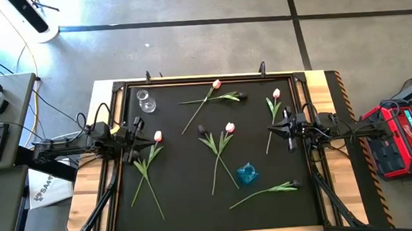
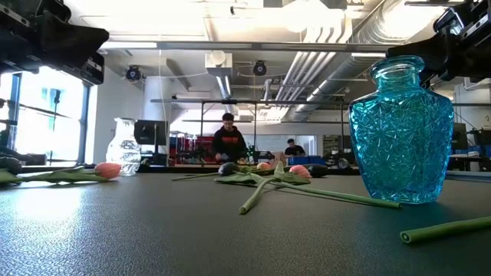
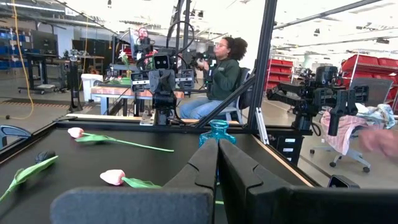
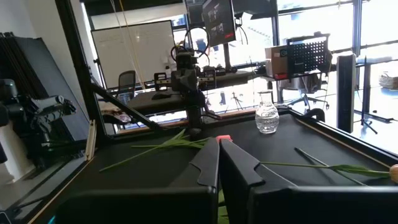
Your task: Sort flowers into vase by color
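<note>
We find one partly legible marking, dark letters reading roughly "SA" on a white box (image 1: 44, 191) on the floor left of the table, rest cut off, no other text, label, brand or number readable in any view

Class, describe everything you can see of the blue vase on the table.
The blue vase is a small bottle of clear turquoise glass with a cut, faceted pattern, broad shoulders, a short neck and a rolled rim. It stands upright and holds no flower. From above it sits on the black table mat, nearer the right arm's side, beside the crossed tulip stems. Whether a stem touches its base cannot be told. No gripper touches it.
</note>
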`<state>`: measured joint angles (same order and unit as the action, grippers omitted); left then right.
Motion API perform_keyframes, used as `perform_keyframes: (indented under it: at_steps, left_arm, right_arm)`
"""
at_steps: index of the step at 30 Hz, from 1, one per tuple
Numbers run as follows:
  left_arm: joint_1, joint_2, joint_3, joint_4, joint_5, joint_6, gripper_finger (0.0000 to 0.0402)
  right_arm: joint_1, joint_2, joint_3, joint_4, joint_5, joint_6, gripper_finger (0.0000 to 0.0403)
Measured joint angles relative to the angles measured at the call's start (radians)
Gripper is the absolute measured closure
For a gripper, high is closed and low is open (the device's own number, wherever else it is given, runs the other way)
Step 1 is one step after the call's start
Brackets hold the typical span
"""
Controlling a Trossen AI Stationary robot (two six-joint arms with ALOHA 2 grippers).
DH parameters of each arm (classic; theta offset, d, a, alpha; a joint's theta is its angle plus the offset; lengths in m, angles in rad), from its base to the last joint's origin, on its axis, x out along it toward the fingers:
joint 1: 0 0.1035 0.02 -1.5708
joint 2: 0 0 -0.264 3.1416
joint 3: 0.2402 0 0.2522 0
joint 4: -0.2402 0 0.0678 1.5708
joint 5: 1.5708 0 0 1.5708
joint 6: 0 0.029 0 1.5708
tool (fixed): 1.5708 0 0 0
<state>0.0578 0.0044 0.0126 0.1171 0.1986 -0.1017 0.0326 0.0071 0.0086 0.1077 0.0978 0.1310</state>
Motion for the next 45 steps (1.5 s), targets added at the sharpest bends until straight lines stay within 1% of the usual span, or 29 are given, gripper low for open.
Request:
perform_keyframes:
  at_steps: [8, 12, 16, 19, 24, 27, 28, 30, 32, 33, 34, 36, 39, 42, 45]
  left_arm:
    - [0.0, 0.0, 0.0, 0.0, 0.0, 0.003, 0.0401]
    - [0.002, 0.0, 0.0, 0.0, -0.01, 0.061, 0.0401]
    - [0.002, 0.0, 0.0, 0.003, -0.01, 0.069, 0.0401]
    - [0.002, 0.0, 0.0, 0.017, -0.01, 0.069, 0.0401]
    - [0.002, 0.0, 0.0, 0.016, -0.011, 0.069, 0.0401]
    - [0.001, 0.0, 0.0, 0.017, -0.011, 0.031, 0.0401]
    - [0.001, 0.0, 0.0, 0.016, -0.011, 0.014, 0.0401]
    - [0.001, 0.0, 0.0, 0.018, -0.011, 0.002, 0.0401]
    - [0.001, 0.0, 0.0, 0.035, -0.011, 0.009, 0.0401]
    - [0.001, 0.0, 0.0, 0.052, -0.013, 0.009, 0.0401]
    - [0.001, 0.0, 0.0, 0.068, -0.022, 0.009, 0.0401]
    - [0.001, 0.0, 0.0, 0.09, -0.072, 0.009, 0.0401]
    - [0.001, 0.004, 0.0, 0.098, -0.18, 0.025, 0.0401]
    - [0.001, 0.019, 0.0, 0.088, -0.25, 0.026, 0.0401]
    - [0.001, 0.042, 0.0, 0.091, -0.302, 0.027, 0.0401]
  right_arm:
    - [0.0, 0.0, 0.0, 0.0, 0.0, 0.0, 0.0402]
    - [0.0, 0.0, 0.0, 0.0, 0.0, -0.001, 0.0402]
    - [0.0, 0.0, 0.0, 0.0, 0.006, -0.076, 0.0402]
    - [0.0, 0.0, 0.0, 0.008, 0.006, -0.098, 0.0402]
    - [0.0, 0.0, 0.001, 0.042, 0.007, -0.046, 0.0402]
    - [0.0, 0.0, 0.003, 0.072, 0.017, -0.002, 0.0402]
    - [0.0, 0.0, 0.004, 0.088, 0.051, 0.005, 0.0402]
    - [0.0, 0.0, 0.006, 0.087, 0.184, 0.078, 0.0402]
    - [0.0, 0.0, 0.006, 0.026, 0.35, 0.186, 0.0402]
    - [0.0, 0.0, 0.006, -0.024, 0.417, 0.242, 0.0402]
    - [-0.001, 0.003, 0.008, -0.068, 0.46, 0.289, 0.0402]
    - [-0.003, 0.039, 0.029, -0.097, 0.471, 0.359, 0.0402]
    - [-0.028, 0.096, 0.087, -0.215, 0.474, 0.465, 0.0402]
    - [-0.069, 0.168, 0.151, -0.313, 0.474, 0.498, 0.0402]
    - [-0.117, 0.25, 0.213, -0.36, 0.474, 0.498, 0.0402]
